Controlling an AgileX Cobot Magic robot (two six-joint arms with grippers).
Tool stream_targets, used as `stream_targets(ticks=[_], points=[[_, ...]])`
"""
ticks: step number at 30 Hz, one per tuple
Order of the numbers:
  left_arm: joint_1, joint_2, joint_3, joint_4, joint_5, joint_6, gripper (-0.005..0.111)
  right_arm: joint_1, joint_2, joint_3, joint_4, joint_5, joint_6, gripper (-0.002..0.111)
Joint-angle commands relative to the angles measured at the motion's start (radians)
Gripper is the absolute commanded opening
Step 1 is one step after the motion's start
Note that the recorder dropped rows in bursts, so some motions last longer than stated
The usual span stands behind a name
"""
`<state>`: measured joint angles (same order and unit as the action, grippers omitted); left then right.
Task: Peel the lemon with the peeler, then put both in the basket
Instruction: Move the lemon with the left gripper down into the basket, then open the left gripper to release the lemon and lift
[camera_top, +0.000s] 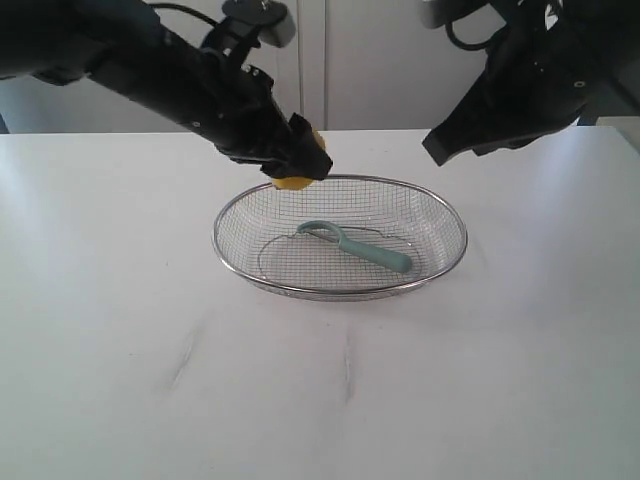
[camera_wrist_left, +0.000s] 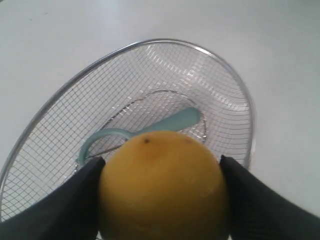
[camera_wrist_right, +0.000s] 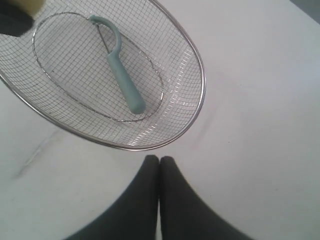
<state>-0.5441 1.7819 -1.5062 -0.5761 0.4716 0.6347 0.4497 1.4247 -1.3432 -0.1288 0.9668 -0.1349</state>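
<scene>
Jaws of the left gripper (camera_top: 299, 160) stand wide, one finger (camera_wrist_left: 65, 200) pressed to each side of the lemon (camera_wrist_left: 162, 190), which they hold in the air. In the exterior view the lemon hangs over the basket's (camera_top: 340, 293) far rim, toward its left end, clear of the mesh. Its skin facing the left wrist camera is yellow with a small dark speck. The right gripper (camera_wrist_right: 160, 167) is closed tight, its fingers touching along their length, with nothing between them; it hangs above the table (camera_top: 120, 350), outside the basket's rim on the right. The peeler (camera_top: 360, 247) lies flat on the basket floor, its blade head toward the left of the exterior view and its handle pointing right.
</scene>
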Motion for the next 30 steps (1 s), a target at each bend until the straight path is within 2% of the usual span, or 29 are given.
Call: stream_targets(ticks=[1,12,19,22,24,25,27,30], points=[[-0.004,0.098,-0.022,0.037,-0.044,-0.01,0.0,-0.003,-0.042,0.004,0.002,-0.006,0.005,0.0],[-0.004,0.254,-0.022,0.031,-0.144,-0.007,0.0,-0.003,-0.079,0.004,0.002,-0.006,0.012,0.0],[-0.004,0.29,-0.022,0.031,-0.137,-0.007,0.003,-0.003,-0.075,0.004,0.002,-0.004,0.019,0.0],[-0.004,0.29,-0.022,0.031,-0.135,-0.007,0.017,-0.003,-0.065,0.004,0.002,-0.004,0.019,0.0],[-0.004,0.29,-0.022,0.027,-0.138,-0.007,0.033,-0.003,-0.057,0.004,0.002,-0.004,0.019,0.0],[-0.004,0.29,-0.022,0.019,-0.122,-0.007,0.052,-0.003,-0.052,0.004,0.002,-0.004,0.019,0.0],[-0.004,0.29,-0.022,0.019,-0.112,-0.009,0.074,-0.003,-0.047,0.004,0.0,-0.004,0.019,0.0],[-0.004,0.29,-0.022,0.019,-0.109,-0.009,0.08,-0.003,-0.044,0.004,0.0,-0.006,0.019,0.0]])
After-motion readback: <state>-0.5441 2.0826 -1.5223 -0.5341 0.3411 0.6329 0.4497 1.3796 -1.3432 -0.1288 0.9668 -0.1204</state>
